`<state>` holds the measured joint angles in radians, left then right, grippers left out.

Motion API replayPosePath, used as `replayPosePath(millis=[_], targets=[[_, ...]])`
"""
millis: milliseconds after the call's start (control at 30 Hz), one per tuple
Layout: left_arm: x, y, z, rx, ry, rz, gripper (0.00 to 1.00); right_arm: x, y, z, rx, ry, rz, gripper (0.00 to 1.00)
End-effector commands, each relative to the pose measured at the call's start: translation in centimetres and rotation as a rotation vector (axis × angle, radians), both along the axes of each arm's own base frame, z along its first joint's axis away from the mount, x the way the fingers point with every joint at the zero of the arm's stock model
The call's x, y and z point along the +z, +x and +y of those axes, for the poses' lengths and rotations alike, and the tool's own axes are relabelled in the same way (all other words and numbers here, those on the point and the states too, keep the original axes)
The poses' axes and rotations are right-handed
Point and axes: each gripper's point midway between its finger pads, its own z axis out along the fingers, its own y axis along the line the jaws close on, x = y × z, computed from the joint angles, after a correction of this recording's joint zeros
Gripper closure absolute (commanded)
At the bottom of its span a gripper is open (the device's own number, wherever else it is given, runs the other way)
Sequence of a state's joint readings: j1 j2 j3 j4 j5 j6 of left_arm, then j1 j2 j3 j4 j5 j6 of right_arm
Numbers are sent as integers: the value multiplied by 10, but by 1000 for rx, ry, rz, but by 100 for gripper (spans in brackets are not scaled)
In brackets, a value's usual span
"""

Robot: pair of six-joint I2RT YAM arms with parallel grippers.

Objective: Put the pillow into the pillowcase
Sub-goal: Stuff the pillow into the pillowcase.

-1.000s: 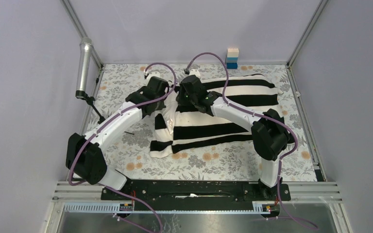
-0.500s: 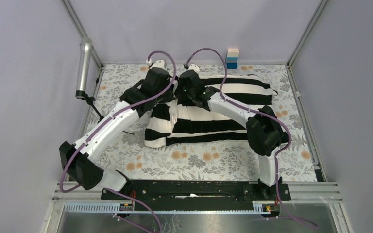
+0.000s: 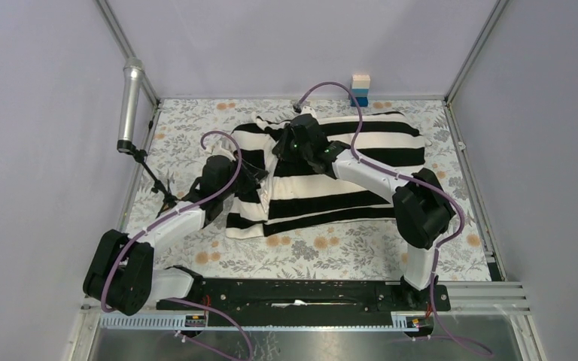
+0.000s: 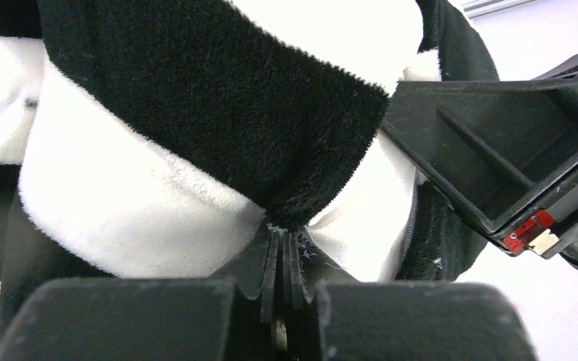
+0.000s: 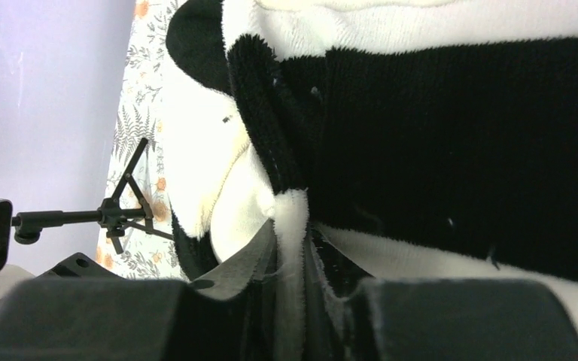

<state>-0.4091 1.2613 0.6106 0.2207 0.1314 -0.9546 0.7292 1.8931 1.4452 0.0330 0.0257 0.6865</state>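
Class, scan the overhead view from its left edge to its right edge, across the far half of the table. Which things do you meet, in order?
Silver cylinder → left gripper → right gripper → stacked blocks. The pillowcase spans the middle, so it is left out.

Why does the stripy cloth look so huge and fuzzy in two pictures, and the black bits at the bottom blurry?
Left wrist: the camera sits right against the pillowcase, so its fluff is sharp while the left gripper, nearer still, blurs. Right wrist: same with the right gripper. Top external: farther off, evenly lit, everything sharp, only soft shadows.
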Motion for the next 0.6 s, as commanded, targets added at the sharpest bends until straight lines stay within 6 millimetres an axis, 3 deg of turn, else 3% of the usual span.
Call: replayPosePath(millis=[0, 100, 200, 333, 433, 567], targets=[[-2, -12, -21, -88, -80, 13, 100, 31, -4, -18, -31, -87, -58, 83], [-14, -13, -16, -71, -46, 47, 100, 42, -11, -16, -29, -152, -83, 84], [-17, -13, -14, -70, -25, 48, 100, 45, -13, -18, -35, -197, -88, 70], [-15, -14, -12, -72, -7, 41, 100, 43, -17, -27, -52, -260, -81, 64], [-10, -13, -12, -75, 7, 27, 100, 47, -21, -31, -54, -281, -94, 71], [0, -12, -10, -72, 26, 7, 100, 67, -28, -30, -50, -288, -125, 81]])
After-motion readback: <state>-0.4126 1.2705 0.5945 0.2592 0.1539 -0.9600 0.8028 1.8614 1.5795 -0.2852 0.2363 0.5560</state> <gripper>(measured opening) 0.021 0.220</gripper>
